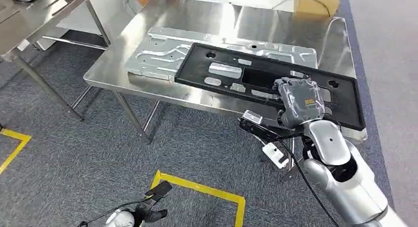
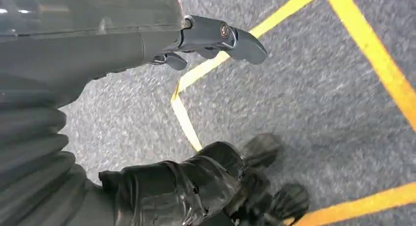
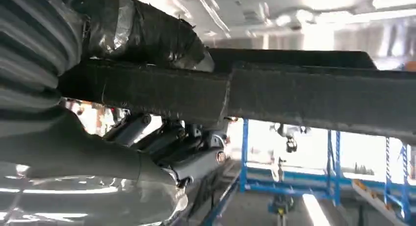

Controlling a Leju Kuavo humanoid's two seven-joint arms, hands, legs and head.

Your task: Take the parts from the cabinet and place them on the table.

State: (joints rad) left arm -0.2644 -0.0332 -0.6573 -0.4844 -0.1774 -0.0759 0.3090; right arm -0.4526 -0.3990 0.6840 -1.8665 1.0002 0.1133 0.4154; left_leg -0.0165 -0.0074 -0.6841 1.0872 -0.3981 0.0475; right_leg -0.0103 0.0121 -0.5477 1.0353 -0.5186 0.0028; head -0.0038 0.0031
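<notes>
The black panel (image 1: pixel 256 79) is held just above the steel counter (image 1: pixel 148 35), partly over a silver sheet-metal part (image 1: pixel 157 52), and is gripped at its near edge by the right hand (image 1: pixel 298 101), while the left hand (image 1: pixel 140 214) is held low over the carpet with fingers apart, holding nothing.

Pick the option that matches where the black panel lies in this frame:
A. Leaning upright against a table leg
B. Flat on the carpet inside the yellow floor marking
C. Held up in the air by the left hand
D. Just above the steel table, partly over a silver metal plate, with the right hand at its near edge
D. The black panel is held just above the steel table, overlapping the silver metal plate, and the right hand grips its near edge.
</notes>
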